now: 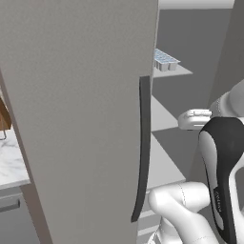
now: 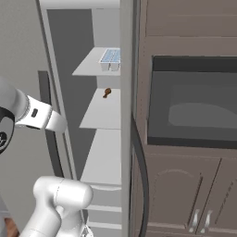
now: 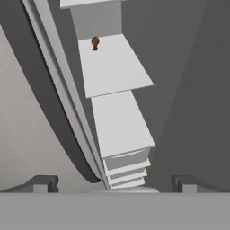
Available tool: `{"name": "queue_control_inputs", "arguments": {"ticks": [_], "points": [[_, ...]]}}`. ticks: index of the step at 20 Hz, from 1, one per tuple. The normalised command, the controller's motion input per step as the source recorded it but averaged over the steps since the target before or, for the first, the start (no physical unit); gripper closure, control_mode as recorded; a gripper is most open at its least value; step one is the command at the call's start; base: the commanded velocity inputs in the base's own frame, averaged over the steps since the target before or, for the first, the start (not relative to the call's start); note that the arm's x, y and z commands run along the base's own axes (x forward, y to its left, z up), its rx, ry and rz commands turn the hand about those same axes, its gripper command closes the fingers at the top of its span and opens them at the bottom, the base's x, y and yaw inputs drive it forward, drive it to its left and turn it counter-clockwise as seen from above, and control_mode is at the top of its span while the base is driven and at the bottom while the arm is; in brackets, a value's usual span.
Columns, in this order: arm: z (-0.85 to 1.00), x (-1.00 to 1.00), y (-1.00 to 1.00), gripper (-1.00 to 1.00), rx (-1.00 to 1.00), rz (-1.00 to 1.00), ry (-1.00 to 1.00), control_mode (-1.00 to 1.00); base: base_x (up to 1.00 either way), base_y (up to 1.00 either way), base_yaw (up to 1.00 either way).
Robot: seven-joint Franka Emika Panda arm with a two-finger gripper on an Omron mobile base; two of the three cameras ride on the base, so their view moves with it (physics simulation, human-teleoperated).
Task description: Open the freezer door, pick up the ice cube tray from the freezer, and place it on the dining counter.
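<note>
Your end effector [image 3: 115, 186] hangs with its fingers spread apart, holding nothing, facing the open freezer's shelves. The freezer door [image 1: 86, 119] stands open beside it. The ice cube tray [image 2: 111, 59] sits on the top shelf [image 2: 90, 67], above and well beyond the end effector.

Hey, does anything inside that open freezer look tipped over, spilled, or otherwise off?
Nothing stands out. The ice cube tray sits flat near the front edge of the upper shelf. A small brown item stands alone on the shelf below; it is too small to identify. The freezer door is swung open.
</note>
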Motion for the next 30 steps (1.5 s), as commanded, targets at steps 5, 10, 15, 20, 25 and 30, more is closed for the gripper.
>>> {"name": "queue_control_inputs", "arguments": {"ticks": [5,10,15,20,25,30], "points": [[0.00,0.00,0.00,-1.00,0.00,0.00,0.00,1.00,0.53,-0.07,-0.12],[0.00,0.00,0.00,-1.00,0.00,0.00,0.00,1.00,0.45,-0.04,-0.11],[0.00,0.00,0.00,-1.00,0.00,0.00,0.00,1.00,0.12,-0.01,-0.04],[0.00,0.00,0.00,-1.00,0.00,0.00,0.00,1.00,0.00,0.00,0.00],[0.00,0.00,0.00,-1.00,0.00,0.00,0.00,1.00,0.00,0.00,0.00],[0.00,0.04,0.00,-1.00,0.00,0.00,0.00,-1.00,0.05,0.00,0.00]]}}
